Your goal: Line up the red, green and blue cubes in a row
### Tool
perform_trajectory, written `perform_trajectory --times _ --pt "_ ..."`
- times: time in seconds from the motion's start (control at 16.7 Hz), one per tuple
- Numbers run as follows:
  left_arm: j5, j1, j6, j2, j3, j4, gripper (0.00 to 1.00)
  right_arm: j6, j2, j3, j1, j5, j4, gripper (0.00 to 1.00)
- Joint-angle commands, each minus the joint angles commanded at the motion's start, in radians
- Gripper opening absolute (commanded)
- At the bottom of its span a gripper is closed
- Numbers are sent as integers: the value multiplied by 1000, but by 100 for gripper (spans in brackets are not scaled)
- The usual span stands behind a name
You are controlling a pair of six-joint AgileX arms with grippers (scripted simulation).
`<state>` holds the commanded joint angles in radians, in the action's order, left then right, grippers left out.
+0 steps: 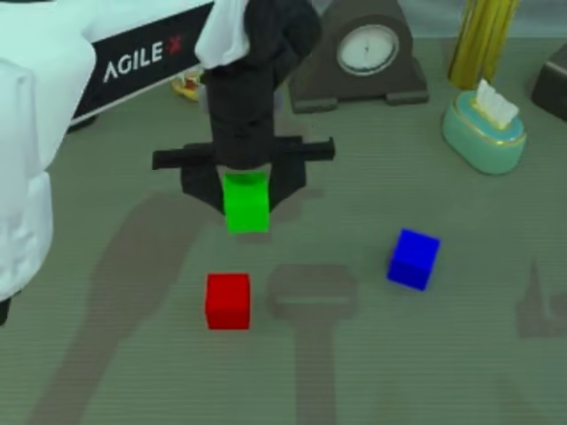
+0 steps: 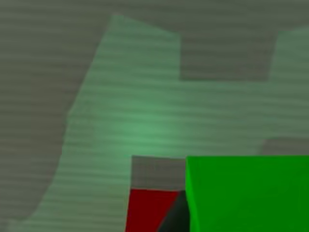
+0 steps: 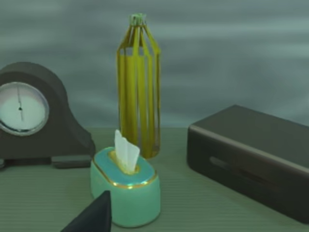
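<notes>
My left gripper hangs over the middle of the table, shut on the green cube, which is lifted off the surface. The red cube rests on the table nearer the front, just left of the held cube's line. To the right, the blue cube sits turned at a slight angle. In the left wrist view the green cube fills the corner beside one dark finger, and the red cube shows beyond it. My right arm is outside the top view; its wrist view shows one dark fingertip off to one side.
A mantel clock stands at the back, with a mint tissue box and a yellow wire bottle to its right. A dark box lies at the far right edge. A small yellow object sits behind my left arm.
</notes>
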<state>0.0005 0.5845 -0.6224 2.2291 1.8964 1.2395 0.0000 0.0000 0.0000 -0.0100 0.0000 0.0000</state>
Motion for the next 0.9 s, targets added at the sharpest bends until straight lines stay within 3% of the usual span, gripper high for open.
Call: perform_trajectory --times 0.18,0.3,0.66,0.9 --pt "-1 134 -94 -54 -66 -16 0 0 0 0 0 0 0 100" --pt "-2 174 -127 -76 -91 -23 0 0 0 0 0 0 0 100" --pt "-2 175 -128 -71 -105 -40 0 0 0 0 0 0 0 100" --pt "-1 176 -131 -43 -205 -173 0 0 0 0 0 0 0 100"
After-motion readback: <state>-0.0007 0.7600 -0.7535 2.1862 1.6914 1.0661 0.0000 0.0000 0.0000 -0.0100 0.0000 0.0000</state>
